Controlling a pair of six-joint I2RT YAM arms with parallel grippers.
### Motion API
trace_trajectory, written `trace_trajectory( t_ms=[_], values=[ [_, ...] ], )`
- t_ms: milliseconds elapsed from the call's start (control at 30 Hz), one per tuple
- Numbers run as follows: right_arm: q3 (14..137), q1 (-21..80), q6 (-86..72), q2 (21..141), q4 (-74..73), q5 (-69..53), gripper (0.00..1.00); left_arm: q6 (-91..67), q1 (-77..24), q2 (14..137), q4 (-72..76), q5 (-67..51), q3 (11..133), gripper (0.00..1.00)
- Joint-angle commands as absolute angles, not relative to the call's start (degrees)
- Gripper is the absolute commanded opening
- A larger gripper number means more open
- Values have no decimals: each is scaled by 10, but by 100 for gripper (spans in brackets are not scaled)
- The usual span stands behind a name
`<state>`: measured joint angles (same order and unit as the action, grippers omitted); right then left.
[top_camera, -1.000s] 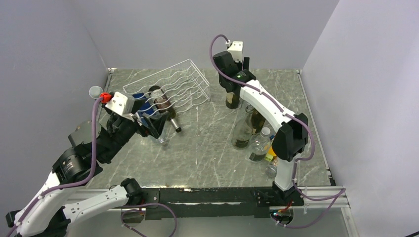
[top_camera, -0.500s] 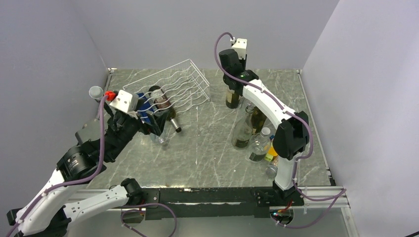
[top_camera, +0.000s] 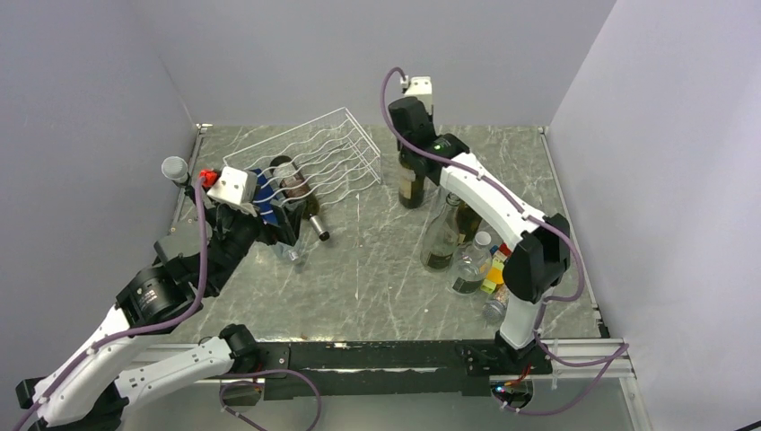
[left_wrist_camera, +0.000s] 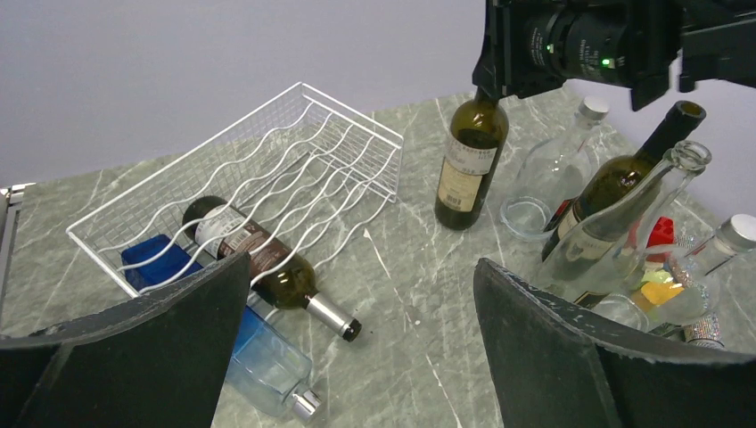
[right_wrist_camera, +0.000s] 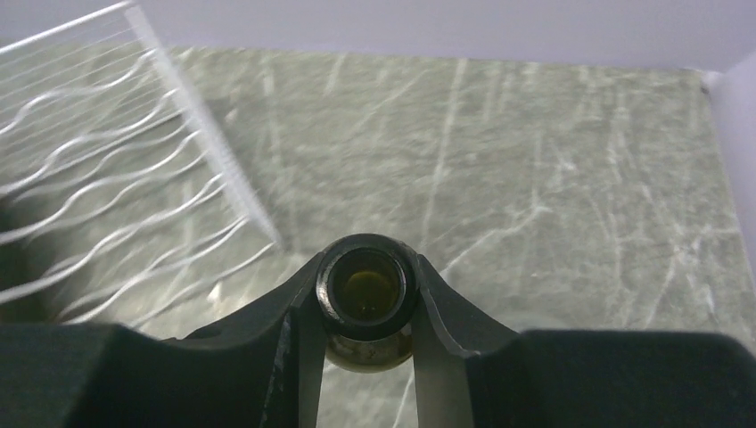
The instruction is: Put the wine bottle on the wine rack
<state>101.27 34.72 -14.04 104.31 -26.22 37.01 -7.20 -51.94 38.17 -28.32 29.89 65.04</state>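
A dark green wine bottle (top_camera: 411, 184) (left_wrist_camera: 468, 165) stands upright at the back of the table, just right of the wine rack. My right gripper (top_camera: 411, 127) (right_wrist_camera: 366, 285) is shut on its neck, and the open mouth (right_wrist_camera: 367, 266) shows between the two fingers. The white wire wine rack (top_camera: 314, 153) (left_wrist_camera: 267, 178) (right_wrist_camera: 107, 205) sits tilted at the back left. One brown-labelled bottle (top_camera: 292, 184) (left_wrist_camera: 258, 263) lies in it. My left gripper (top_camera: 278, 224) (left_wrist_camera: 361, 267) hangs open at the rack's near left corner, holding nothing.
A blue glass bottle (left_wrist_camera: 267, 361) lies under the rack's near edge. Several bottles and jars (top_camera: 458, 238) (left_wrist_camera: 615, 192) stand grouped on the right side. A raised rim (top_camera: 574, 233) and grey walls bound the table.
My right gripper shut on the wine bottle's neck, and the bottle now sits slightly left and nearer. The left arm drifted a little to the right.
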Motion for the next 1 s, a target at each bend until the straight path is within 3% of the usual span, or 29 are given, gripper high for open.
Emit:
trace_trajectory(
  t_ms=[0, 200, 500, 767, 967],
  values=[
    [1054, 401, -126, 964, -264, 326, 0, -84, -521, 368, -244, 296, 632, 99],
    [1067, 457, -139, 913, -333, 296, 0, -92, -522, 362, -236, 281, 606, 99],
    [982, 541, -175, 805, -354, 210, 0, -77, -522, 347, -187, 223, 548, 99],
    [921, 551, -199, 728, -341, 96, 0, -79, -521, 339, -124, 31, 487, 99],
    [913, 552, -214, 693, -336, 21, 0, -143, -521, 354, -82, -50, 445, 99]
  ],
)
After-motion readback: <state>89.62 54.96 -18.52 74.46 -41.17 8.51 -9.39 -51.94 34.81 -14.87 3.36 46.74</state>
